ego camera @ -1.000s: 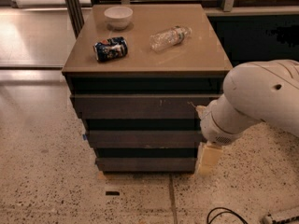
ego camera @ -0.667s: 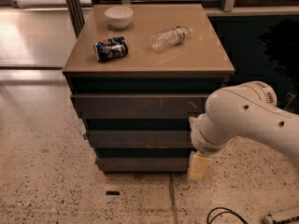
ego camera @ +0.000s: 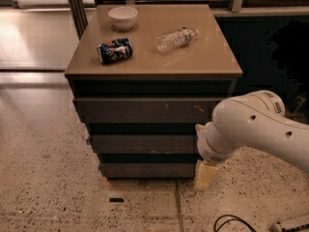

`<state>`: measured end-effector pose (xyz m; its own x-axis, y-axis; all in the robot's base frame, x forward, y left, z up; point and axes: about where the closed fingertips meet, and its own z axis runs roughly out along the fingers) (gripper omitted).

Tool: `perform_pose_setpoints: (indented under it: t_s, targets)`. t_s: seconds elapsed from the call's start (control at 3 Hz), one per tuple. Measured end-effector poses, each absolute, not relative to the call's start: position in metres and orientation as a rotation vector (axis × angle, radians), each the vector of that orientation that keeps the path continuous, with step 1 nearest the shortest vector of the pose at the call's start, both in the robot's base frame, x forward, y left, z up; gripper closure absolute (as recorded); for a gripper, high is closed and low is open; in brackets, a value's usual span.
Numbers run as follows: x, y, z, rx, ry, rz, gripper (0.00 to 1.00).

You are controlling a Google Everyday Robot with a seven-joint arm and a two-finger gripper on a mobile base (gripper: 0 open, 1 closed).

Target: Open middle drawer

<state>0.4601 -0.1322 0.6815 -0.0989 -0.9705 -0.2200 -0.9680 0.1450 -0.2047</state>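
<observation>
The middle drawer [ego camera: 142, 143] is the wide, shallow, dark front between the taller scratched front [ego camera: 145, 110] above and the shorter front [ego camera: 147, 169] below. It sits shut, flush in the stack. My white arm [ego camera: 251, 129] reaches in from the right. The gripper [ego camera: 203, 174] hangs below the wrist at the cabinet's lower right corner, beside the bottom front and just under the right end of the middle drawer. Most of the gripper is hidden by the arm.
On the tan cabinet top [ego camera: 212, 57] lie a white bowl [ego camera: 122, 17], a blue can on its side [ego camera: 115, 50] and a clear plastic bottle on its side [ego camera: 176, 38]. A black cable [ego camera: 231, 222] lies on the speckled floor at the lower right.
My arm has swung left and lower, bringing the gripper closer to the cabinet's right front corner. The drawers have not moved.
</observation>
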Motion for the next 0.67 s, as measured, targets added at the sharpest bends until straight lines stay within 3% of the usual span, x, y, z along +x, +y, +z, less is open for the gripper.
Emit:
perform_pose_setpoints:
  t_s: [0.67]
  targets:
    - [0.462, -0.113, 0.594, -1.869, 2.065, 0.092, 0.00]
